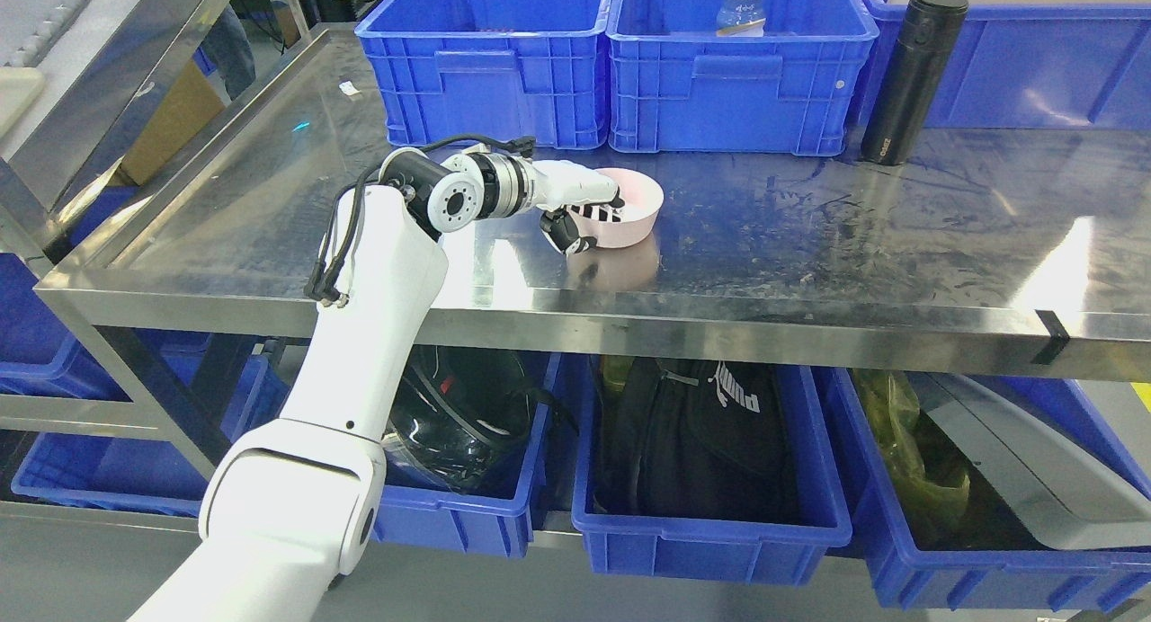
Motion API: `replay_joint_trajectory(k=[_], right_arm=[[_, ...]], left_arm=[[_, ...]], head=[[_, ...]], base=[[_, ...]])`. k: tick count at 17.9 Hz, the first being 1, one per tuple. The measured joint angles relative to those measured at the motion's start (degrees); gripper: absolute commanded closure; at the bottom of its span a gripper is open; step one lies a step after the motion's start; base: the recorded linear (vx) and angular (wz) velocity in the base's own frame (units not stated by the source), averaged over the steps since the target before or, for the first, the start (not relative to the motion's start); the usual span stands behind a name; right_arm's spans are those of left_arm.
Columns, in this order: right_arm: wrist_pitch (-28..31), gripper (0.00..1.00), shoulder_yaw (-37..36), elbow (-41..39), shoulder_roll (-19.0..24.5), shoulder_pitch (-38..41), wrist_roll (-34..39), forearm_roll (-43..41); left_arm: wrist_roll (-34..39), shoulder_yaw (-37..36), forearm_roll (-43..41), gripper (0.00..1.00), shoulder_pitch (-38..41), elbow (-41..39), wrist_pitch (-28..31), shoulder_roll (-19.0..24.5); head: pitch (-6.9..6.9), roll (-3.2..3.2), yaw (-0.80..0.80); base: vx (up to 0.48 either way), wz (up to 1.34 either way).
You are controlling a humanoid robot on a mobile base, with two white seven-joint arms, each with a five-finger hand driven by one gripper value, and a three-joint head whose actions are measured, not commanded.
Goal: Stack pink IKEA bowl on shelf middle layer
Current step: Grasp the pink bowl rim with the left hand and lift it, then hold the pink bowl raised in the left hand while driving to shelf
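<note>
the left arm (360,352) comes up from the lower left of the head view and reaches over the front edge of the stainless steel shelf (809,244), with black cables looped along its elbow and wrist. the left hand (580,207) is closed on the near-left rim of the pink bowl (640,210): the fingers (601,191) lie over the rim and down into the bowl, while the dark-tipped thumb (565,234) presses against the outside wall below. the bowl sits upright on the steel surface, roughly in the middle of the shelf and a little in front of the bins; its pink reflection shows on the metal just beneath it. whether the base rests fully on the shelf or is lifted slightly cannot be told

behind the bowl, two blue plastic bins (490,56) (737,74) stand side by side against the back, and the right-hand one holds a clear water bottle (741,9). a tall black flask (910,75) stands upright to the right of them, well apart from the bowl, beside a third blue bin (1043,65). on the layer below, more blue bins hold a dark helmet (463,415), a black bag (692,442) with a white logo, and a yellowish plastic bag (908,451)
</note>
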Motion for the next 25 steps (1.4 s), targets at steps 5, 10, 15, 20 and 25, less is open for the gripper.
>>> replay_joint_trajectory(k=[5,10,15,20,25], right_arm=[[0.0,0.0,0.0,0.0,0.0,0.0,0.0,0.0],[0.0,0.0,0.0,0.0,0.0,0.0,0.0,0.0],[0.0,0.0,0.0,0.0,0.0,0.0,0.0,0.0],[0.0,0.0,0.0,0.0,0.0,0.0,0.0,0.0],[0.0,0.0,0.0,0.0,0.0,0.0,0.0,0.0]], left_arm=[[0.33,5.39,1.22,0.99,-0.76,-0.4,-5.46,-0.27],[0.24,10.74,6.72,0.99,-0.38,-4.47,-9.8,-0.4],[-0.11,14.04,13.1,1.0,5.32,-12.25,-14.33,-0.51],[0.89,15.57,16.19,0.99,11.32,-19.24,-16.56,-0.57],[1.46,16.02,17.5,0.99,13.81,-24.37,-16.99,-0.6]], head=[[0.0,0.0,0.0],[0.0,0.0,0.0],[0.0,0.0,0.0],[0.0,0.0,0.0],[0.0,0.0,0.0]], base=[[0.0,0.0],[0.0,0.0],[0.0,0.0],[0.0,0.0],[0.0,0.0]])
